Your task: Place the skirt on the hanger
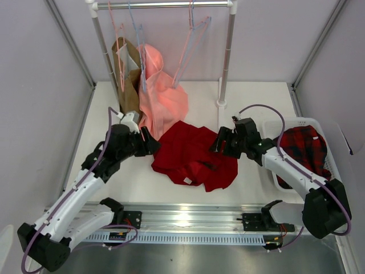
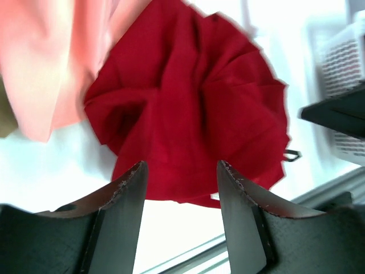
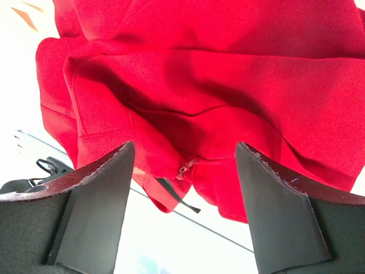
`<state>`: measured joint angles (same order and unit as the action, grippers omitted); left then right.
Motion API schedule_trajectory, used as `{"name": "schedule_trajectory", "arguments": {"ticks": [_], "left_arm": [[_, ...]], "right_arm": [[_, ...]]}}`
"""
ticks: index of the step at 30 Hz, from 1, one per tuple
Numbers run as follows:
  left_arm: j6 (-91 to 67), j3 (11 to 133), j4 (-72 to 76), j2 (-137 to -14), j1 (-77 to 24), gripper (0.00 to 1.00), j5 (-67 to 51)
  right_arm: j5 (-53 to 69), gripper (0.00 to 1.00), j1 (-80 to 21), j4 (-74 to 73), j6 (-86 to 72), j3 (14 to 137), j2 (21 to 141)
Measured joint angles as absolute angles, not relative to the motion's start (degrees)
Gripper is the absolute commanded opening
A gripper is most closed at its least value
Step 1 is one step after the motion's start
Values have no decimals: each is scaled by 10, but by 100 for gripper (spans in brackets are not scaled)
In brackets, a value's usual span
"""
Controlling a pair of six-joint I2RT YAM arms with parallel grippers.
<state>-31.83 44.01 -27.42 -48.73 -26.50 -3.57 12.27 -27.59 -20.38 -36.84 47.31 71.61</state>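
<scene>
- The solid dark red cloth skirt [image 1: 194, 153] lies crumpled flat on the white table [image 1: 251, 91], in the middle between the two arms. Its small white label [image 1: 186, 180] faces up near the front edge.
- The left gripper [image 1: 153, 145] sits at the skirt's left edge. Its fingers [image 2: 128, 197] stand apart with nothing pinched, and the red cloth shows just beyond the tips.
- The right gripper [image 1: 219, 142] is at the skirt's right edge. Its fingers [image 3: 274, 194] are spread wide and low over the folds, and I see no cloth caught between them.
- A salmon-pink hanging garment [image 1: 163, 97] droops from the rail right behind the skirt, and its hem touches or overlaps the skirt's back edge.
- A brown garment [image 1: 129, 80] hangs to the left of it, close to the left arm's wrist.
- The thin pale pink triangular hanger [image 1: 186, 50] hangs bare on the silver rail [image 1: 165, 4], right of the salmon garment. It is hard to separate from the light blue hanger [image 1: 199, 31] beside it.
- The rack's upright post [image 1: 227, 57] comes down onto the table just behind the right gripper.
- A white plastic basket [image 1: 311, 121] holding red-and-black plaid cloth [image 1: 302, 148] sits tight against the right arm's forearm.
- Bare table shows in front of the skirt, up to the metal rail [image 1: 188, 217] at the near edge. Grey walls close in on both sides.
</scene>
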Motion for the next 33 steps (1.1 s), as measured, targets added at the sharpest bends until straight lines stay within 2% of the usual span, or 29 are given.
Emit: {"name": "schedule_trajectory", "arguments": {"ticks": [8,15,18,25,33], "left_arm": [[-287,600,-290,-495,-298,59,-51],[-227,823,-205,-608,-324,64,1],[-196,877,-157,-657,-324,65,40],[-124,955,-84,-804,-324,66,100],[-79,974,-59,-879,-298,67,87]], "right_arm": [[123,77,-269,-236,-355,482,686],[123,77,-256,-255,-346,486,665],[123,77,-255,-262,-345,486,662],[127,77,-254,-266,-345,486,638],[130,77,-254,-281,-345,486,620]]}}
